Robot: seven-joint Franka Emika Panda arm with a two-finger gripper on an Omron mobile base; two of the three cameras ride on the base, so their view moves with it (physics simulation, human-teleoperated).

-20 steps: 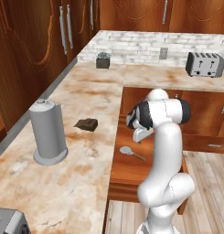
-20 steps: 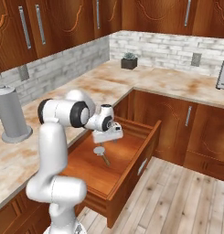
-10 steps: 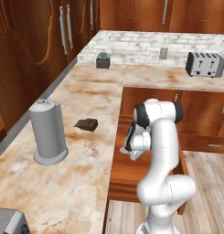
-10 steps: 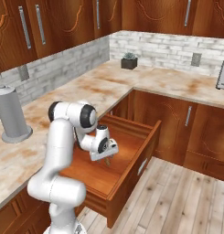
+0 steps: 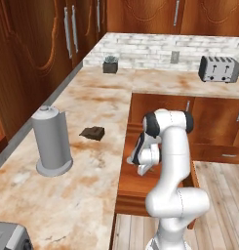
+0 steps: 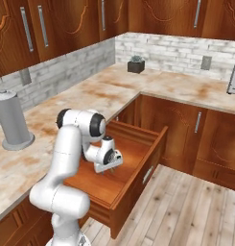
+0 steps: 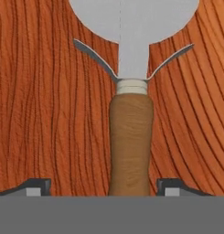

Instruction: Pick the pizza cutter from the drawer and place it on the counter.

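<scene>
We are reaching into the wide wooden drawer (image 6: pixel 133 158), its grained bottom flat and slick. The gripper (image 7: pixel 104 186) is straddling the pizza cutter (image 7: pixel 130 141), fingers apart either side of its rounded brown handle. Closing off-centre, we judge, could roll that handle away across the wood.

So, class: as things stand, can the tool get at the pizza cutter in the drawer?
Probably yes. The open tool hangs over the pizza cutter in the drawer, one fingertip on each side of its handle, nothing between.
</scene>
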